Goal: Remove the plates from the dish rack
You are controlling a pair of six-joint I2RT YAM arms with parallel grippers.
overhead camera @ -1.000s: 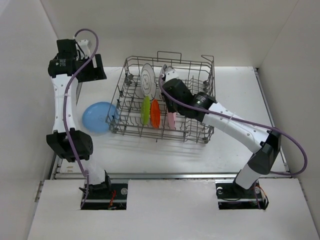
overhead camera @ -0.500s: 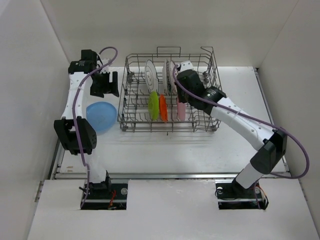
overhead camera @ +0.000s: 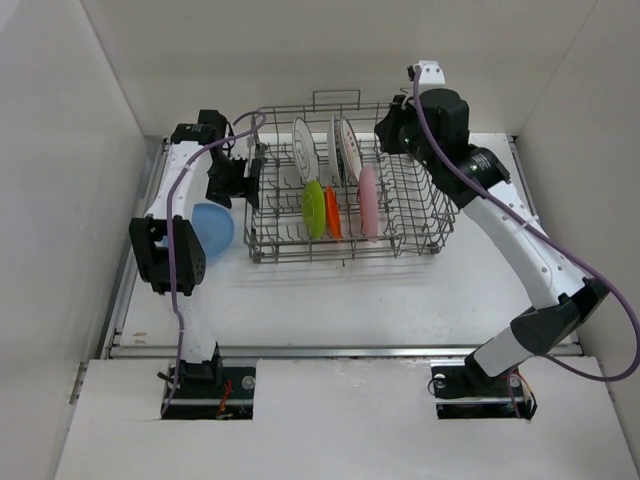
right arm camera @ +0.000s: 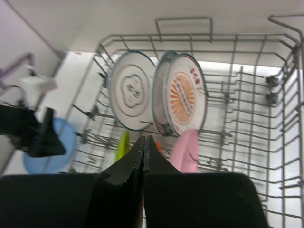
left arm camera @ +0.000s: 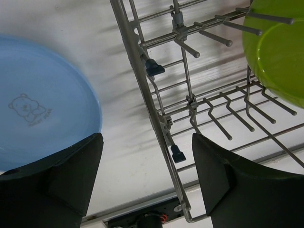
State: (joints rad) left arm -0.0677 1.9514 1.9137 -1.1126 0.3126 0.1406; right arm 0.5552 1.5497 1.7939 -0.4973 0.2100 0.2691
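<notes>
Plates fill the middle of the dish rack (overhead camera: 432, 216) at the centre of the overhead view, while one blue plate (overhead camera: 213, 230) lies flat on the white table (overhead camera: 330, 290) at centre left, just beside the rack's left wall. Above that plate's right edge hangs the left gripper (overhead camera: 240, 178); its wrist camera shows the fingers (left arm camera: 71, 180) spread wide with nothing between them, the bear-printed blue plate (left arm camera: 42, 109) at the left of that frame and the rack's edge wire (left arm camera: 142, 71) running down the middle. Inside the rack, three white grey-rimmed plates (overhead camera: 305, 150) stand on edge toward the back, one with a flower outline (right arm camera: 130, 90) and one with an orange sunburst (right arm camera: 183, 95). In front of them stand a lime green plate (overhead camera: 314, 208), an orange plate (overhead camera: 332, 212) and a pink plate (overhead camera: 369, 203), side by side between the tines. At upper right, the right gripper (overhead camera: 388, 127) hovers over the rack's back right corner, its fingertips (right arm camera: 137, 156) pressed together and holding nothing.
</notes>
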